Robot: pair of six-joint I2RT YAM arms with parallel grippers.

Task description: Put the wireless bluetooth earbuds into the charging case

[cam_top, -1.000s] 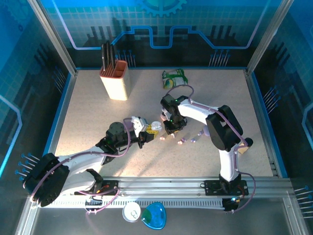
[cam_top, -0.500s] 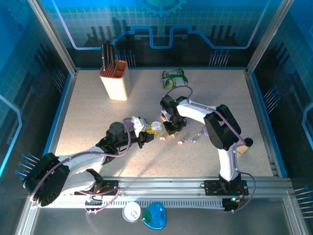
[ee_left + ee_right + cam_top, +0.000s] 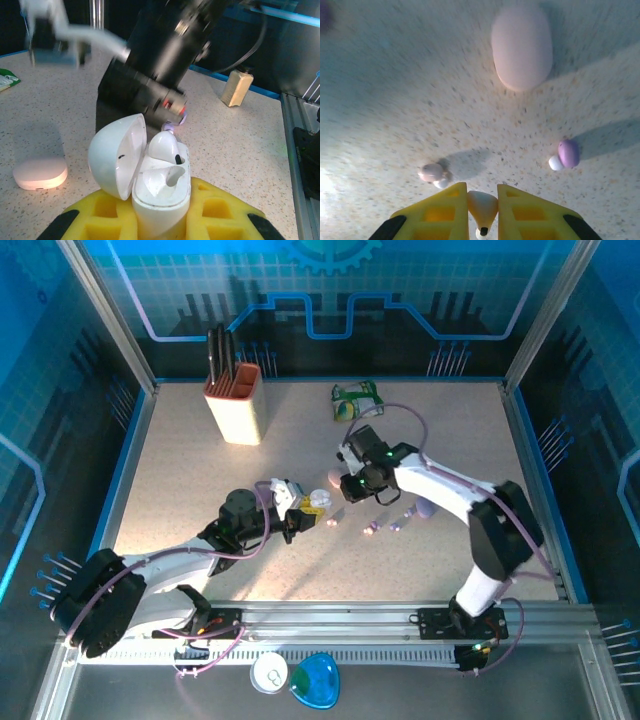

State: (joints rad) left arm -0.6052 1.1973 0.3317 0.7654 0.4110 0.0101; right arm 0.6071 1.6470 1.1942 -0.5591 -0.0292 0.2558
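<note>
— Arms first: how were they posed?
— The left arm (image 3: 190,555) lay low across the table (image 3: 200,470), reaching toward the middle. The right arm (image 3: 450,490) bent in from the right, its wrist aimed down close beside.
— And the grippers?
— The left gripper (image 3: 160,220) was clamped on the white charging case (image 3: 160,192), lid open, with one white earbud (image 3: 162,146) seated inside. The right gripper (image 3: 482,192) pinched a second white earbud (image 3: 482,204) between its yellow pads, above the table. A pink earbud (image 3: 432,172), a lilac earbud (image 3: 568,153) and a closed pink case (image 3: 522,47) lay loose below.
</note>
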